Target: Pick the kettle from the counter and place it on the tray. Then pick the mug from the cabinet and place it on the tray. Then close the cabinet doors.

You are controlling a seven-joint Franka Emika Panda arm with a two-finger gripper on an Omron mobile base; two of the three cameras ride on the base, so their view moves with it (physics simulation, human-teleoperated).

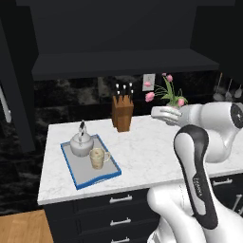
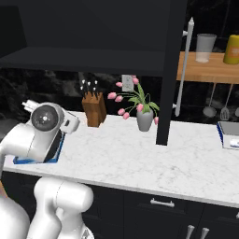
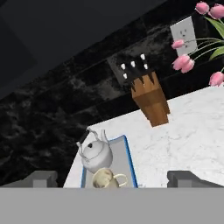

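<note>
The silver-grey kettle [image 1: 81, 143] and the cream mug [image 1: 98, 158] stand side by side on the blue-rimmed tray [image 1: 105, 174] at the left end of the white counter [image 1: 147, 152]. The hand view shows the kettle [image 3: 96, 154], the mug [image 3: 104, 178] and the tray's rim [image 3: 130, 159] below. My gripper [image 3: 114, 179] hangs open and empty above the counter, right of the tray, beside the flowers. The dark cabinet [image 1: 123, 64] stands open and its shelf is bare. Its left door [image 1: 19, 85] and right door [image 2: 170, 70] are swung outward.
A wooden knife block [image 1: 123, 114] stands at the back of the counter, with a grey vase of pink tulips [image 2: 144, 119] to its right. A wooden shelf [image 2: 210, 70] with a cup, hanging utensils and a box [image 2: 229, 133] are at the far right. Dark drawers [image 1: 121, 209] sit below.
</note>
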